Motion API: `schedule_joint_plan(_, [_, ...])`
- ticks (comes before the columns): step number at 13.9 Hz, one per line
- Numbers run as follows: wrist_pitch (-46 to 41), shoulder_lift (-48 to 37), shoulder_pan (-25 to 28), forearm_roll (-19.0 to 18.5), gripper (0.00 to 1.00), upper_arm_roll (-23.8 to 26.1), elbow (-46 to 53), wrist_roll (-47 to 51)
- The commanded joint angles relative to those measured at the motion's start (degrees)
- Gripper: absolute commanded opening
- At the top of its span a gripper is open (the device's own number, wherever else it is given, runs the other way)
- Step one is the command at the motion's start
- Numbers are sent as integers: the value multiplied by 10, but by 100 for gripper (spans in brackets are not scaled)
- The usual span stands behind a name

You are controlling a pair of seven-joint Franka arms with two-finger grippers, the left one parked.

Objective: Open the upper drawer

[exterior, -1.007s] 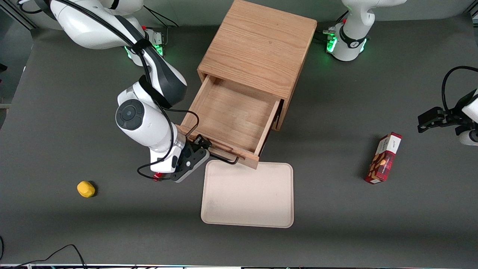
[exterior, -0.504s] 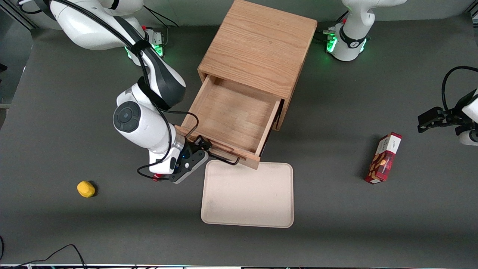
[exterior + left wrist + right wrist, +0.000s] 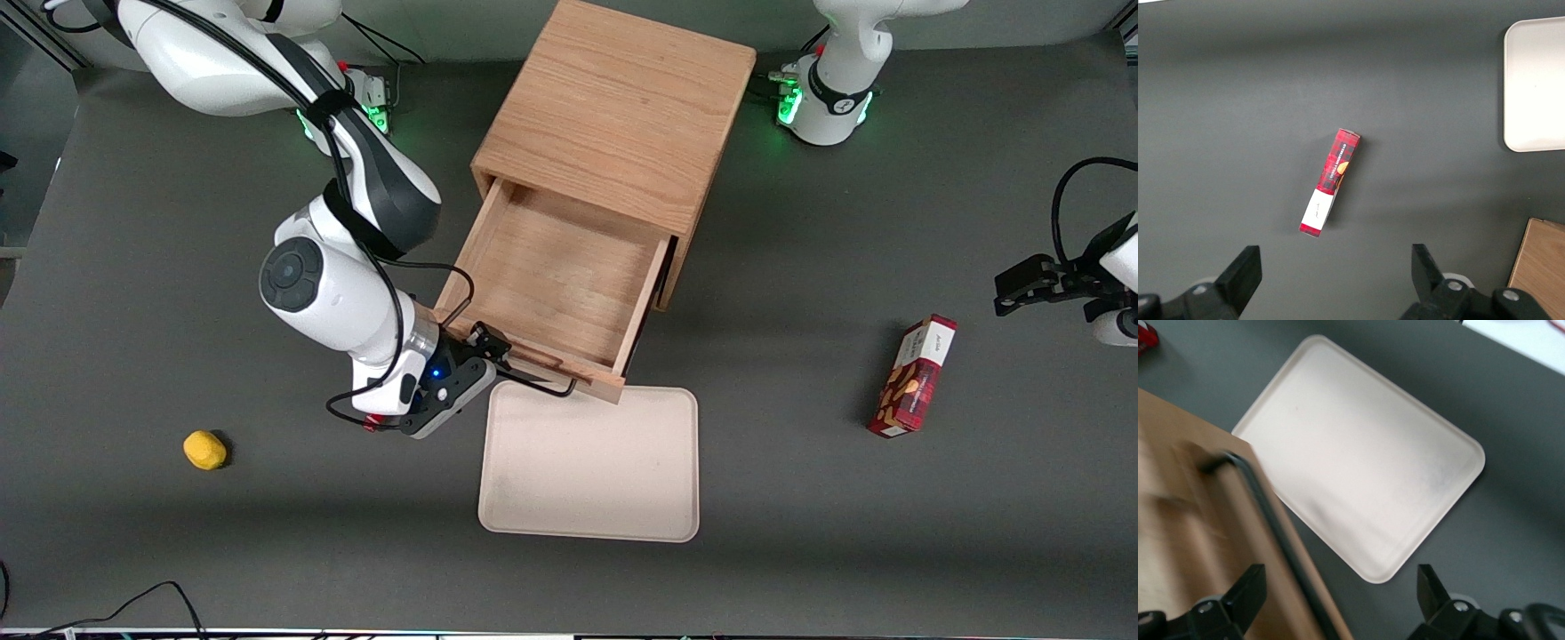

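Upper drawer [image 3: 556, 280]: light oak, pulled far out of the cabinet [image 3: 618, 111] toward six o'clock, inside bare.
Handle [image 3: 533, 380]: thin black wire bar.
Hand [image 3: 498, 360]: fingers apart around the handle's end.

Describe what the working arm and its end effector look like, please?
The right arm is glossy white with rounded joints, a dark grey round cap on one joint, a black sleeve section and black cables along it. Its end effector, at the upper drawer's handle, is black and grey with a small blue light.
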Motion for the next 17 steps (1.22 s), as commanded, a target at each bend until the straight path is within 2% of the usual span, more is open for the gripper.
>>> schedule_joint_plan(1, [0, -4, 7, 11, 100, -7, 5, -8])
schedule_joint_plan(3, [-2, -5, 7, 11, 100, -7, 6, -9])
schedule_joint_plan(7, [-78, -49, -25, 25, 100, 2, 20, -1])
schedule_joint_plan(10, [-141, -105, -92, 90, 100, -4, 15, 5])
schedule_joint_plan(14, [-284, -189, -149, 82, 100, -70, 1, 29])
schedule_joint_plan(17, [-338, -272, -190, 43, 100, -80, -59, 123])
